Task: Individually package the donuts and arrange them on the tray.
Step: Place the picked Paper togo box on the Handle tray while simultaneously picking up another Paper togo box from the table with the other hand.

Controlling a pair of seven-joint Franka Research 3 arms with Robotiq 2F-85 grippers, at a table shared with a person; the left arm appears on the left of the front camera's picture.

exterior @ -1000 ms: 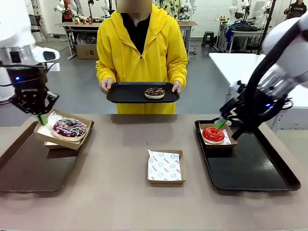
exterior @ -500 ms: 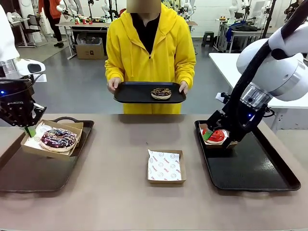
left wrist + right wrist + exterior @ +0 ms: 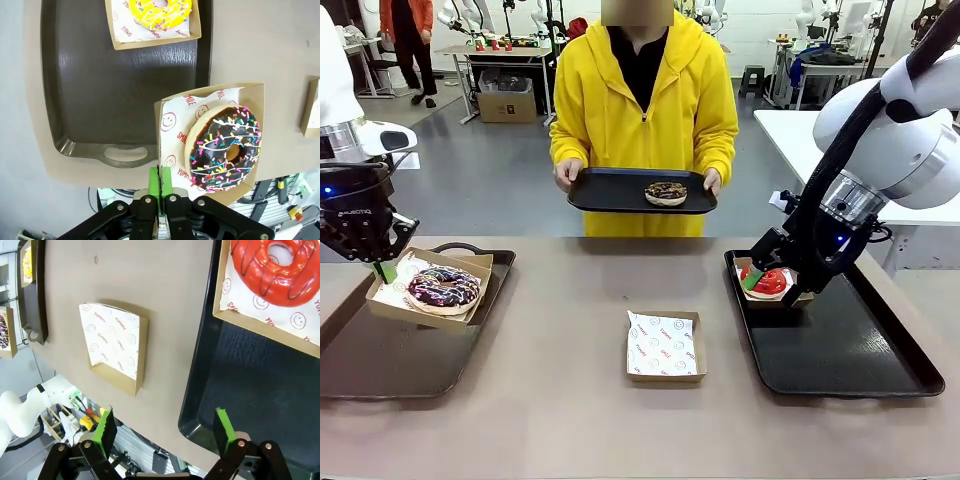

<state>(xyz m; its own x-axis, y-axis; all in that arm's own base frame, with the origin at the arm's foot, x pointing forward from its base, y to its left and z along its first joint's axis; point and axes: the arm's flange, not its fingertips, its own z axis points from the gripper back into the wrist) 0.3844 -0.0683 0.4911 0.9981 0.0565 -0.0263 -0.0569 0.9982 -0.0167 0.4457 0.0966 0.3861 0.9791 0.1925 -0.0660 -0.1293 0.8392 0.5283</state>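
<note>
My left gripper (image 3: 382, 268) is shut on the rim of a cardboard box (image 3: 390, 305) holding the dark sprinkled donut (image 3: 443, 288), tilted over the far end of the left tray (image 3: 390, 360). In the left wrist view the closed gripper (image 3: 160, 176) pinches that box (image 3: 172, 112) beside the donut (image 3: 225, 147). A yellow donut (image 3: 160, 9) lies boxed farther along the tray (image 3: 125, 75). My right gripper (image 3: 770, 283) is open over the red donut (image 3: 767, 282) in its box on the right tray (image 3: 850, 350). The right wrist view has the open gripper (image 3: 164, 427) and the red donut (image 3: 277, 265).
An empty paper-lined box (image 3: 663, 347) sits mid-table, also seen as the empty box (image 3: 115, 350) from the right wrist. Across the table a person in yellow holds a black tray (image 3: 620, 195) carrying a chocolate sprinkled donut (image 3: 666, 193).
My left gripper has carried the boxed dark donut down and left over the tray. The right gripper has moved left over the red donut's box. The person has stepped to the right.
</note>
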